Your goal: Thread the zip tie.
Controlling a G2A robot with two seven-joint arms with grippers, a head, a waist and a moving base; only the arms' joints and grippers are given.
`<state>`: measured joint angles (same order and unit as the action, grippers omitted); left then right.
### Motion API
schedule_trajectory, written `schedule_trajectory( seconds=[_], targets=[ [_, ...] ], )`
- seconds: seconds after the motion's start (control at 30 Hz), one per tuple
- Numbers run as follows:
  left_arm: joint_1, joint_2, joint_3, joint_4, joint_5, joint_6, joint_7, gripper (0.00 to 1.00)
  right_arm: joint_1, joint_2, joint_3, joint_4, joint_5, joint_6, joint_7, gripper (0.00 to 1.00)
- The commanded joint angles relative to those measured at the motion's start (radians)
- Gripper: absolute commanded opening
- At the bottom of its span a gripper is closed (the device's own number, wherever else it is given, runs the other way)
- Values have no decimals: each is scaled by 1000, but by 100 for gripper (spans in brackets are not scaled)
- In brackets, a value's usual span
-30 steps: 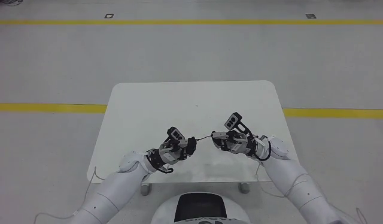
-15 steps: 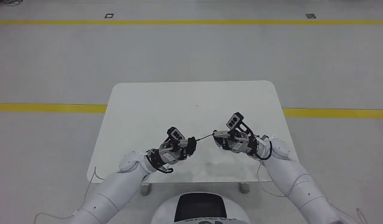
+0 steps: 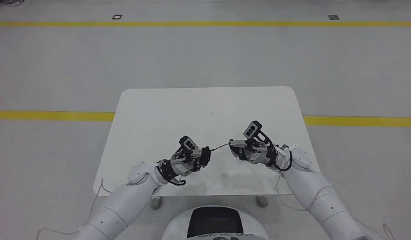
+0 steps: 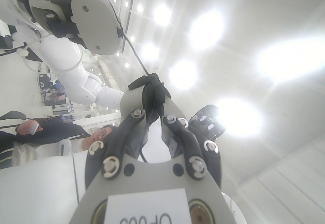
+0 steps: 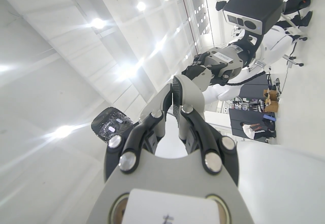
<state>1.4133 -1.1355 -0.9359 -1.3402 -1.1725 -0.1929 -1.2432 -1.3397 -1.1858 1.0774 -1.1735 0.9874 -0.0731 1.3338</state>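
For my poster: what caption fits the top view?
Left gripper and right gripper hold a zip tie between them above a white table.

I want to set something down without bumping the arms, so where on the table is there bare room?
The far half of the table, from its back edge to the left gripper and right gripper, looks bare. The near middle is crowded: both hold the zip tie between them there.

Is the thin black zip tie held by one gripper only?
No, the thin black zip tie runs from the shut left gripper to the right gripper.
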Motion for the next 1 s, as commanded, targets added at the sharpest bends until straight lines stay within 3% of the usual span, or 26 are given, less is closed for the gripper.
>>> schedule_trajectory(
  seconds=[0.0, 0.97],
  targets=[
    [0, 0, 0, 0, 0, 0, 0, 0, 0, 0, 1, 1, 0, 0, 0, 0],
    [0, 0, 0, 0, 0, 0, 0, 0, 5, -3, 16, 12, -21, 15, -1, 0]
  ],
)
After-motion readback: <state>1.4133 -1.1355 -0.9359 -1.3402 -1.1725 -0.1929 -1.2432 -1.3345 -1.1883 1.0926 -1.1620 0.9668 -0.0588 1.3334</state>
